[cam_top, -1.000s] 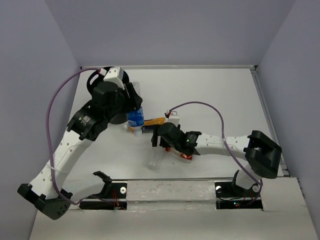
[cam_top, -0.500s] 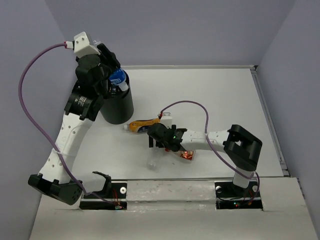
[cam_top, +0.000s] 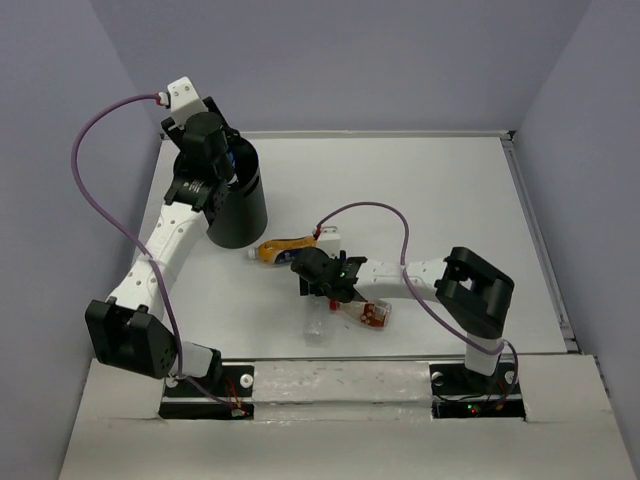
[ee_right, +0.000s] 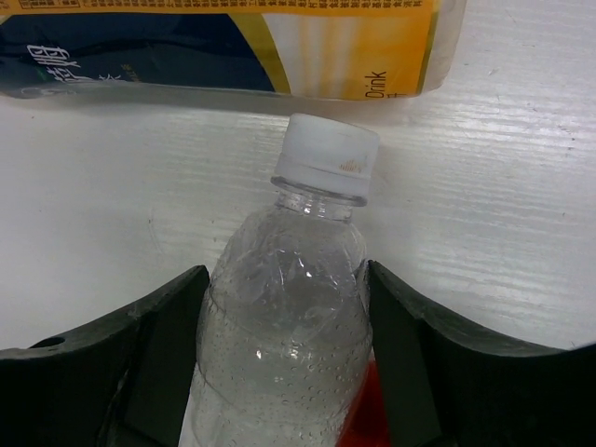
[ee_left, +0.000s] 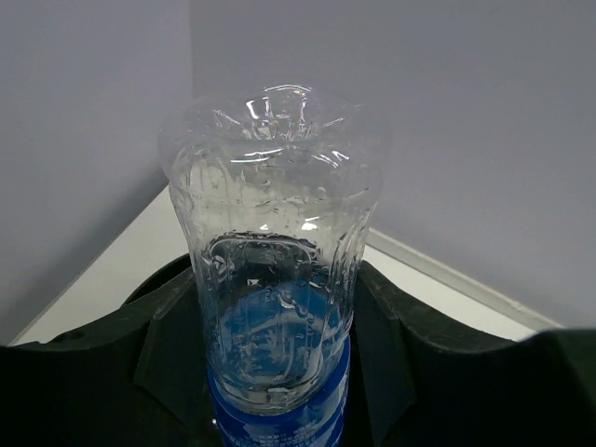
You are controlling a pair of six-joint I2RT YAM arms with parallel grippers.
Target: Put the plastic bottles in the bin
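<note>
My left gripper [cam_top: 224, 160] is shut on a clear blue-labelled bottle [ee_left: 275, 233], held at the far rim of the black bin [cam_top: 240, 212]; a bit of its blue label [cam_top: 232, 157] shows in the top view. My right gripper [cam_top: 308, 278] is low on the table with its fingers [ee_right: 158, 317] pressed on both sides of a clear white-capped bottle [ee_right: 279, 345]. This bottle lies with its cap toward the orange-yellow bottle [ee_right: 345, 42], which lies right of the bin [cam_top: 283, 250]. A red-labelled bottle [cam_top: 372, 315] lies near the right arm.
Grey walls close in the white table [cam_top: 440, 200] on the far, left and right sides. A metal rail [cam_top: 340, 380] with the arm bases runs along the near edge. A purple cable [cam_top: 370, 215] loops above the right arm.
My left gripper carried the blue-labelled bottle from beside the bin to the bin's far rim. My right gripper moved down onto the clear bottle.
</note>
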